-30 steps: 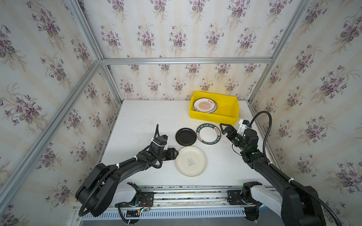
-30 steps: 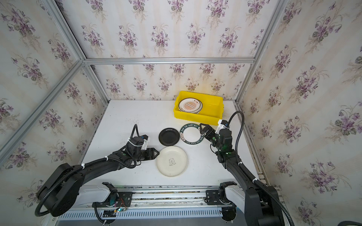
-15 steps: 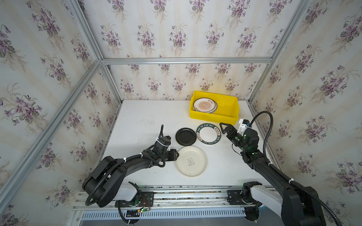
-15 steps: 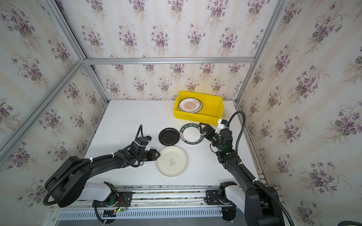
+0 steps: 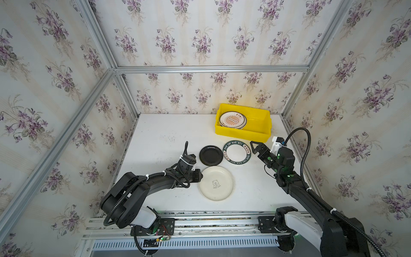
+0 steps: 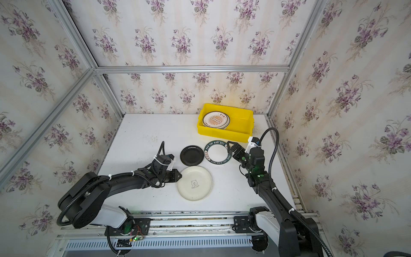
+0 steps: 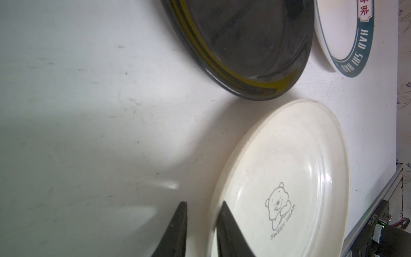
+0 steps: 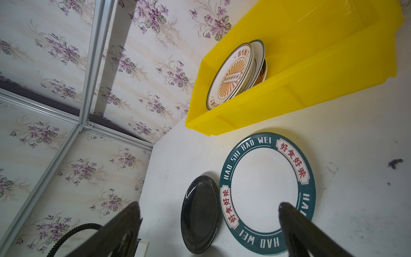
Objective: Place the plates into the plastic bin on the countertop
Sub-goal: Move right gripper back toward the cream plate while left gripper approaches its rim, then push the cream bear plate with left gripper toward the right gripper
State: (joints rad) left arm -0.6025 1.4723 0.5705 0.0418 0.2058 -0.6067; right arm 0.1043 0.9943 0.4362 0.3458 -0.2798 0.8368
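In the yellow plastic bin (image 5: 242,134) — stacked plates (image 5: 232,120), orange sunburst topmost

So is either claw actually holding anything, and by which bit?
The left gripper has its jaws astride the rim of the cream bear plate, nearly shut; whether it grips yet can't be told. The right gripper is open, holding nothing.

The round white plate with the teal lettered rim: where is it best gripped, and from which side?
Probably the rim facing the right gripper, approached low from there: the white teal-rimmed plate lies flat, and the round black plate crowds its opposite side.
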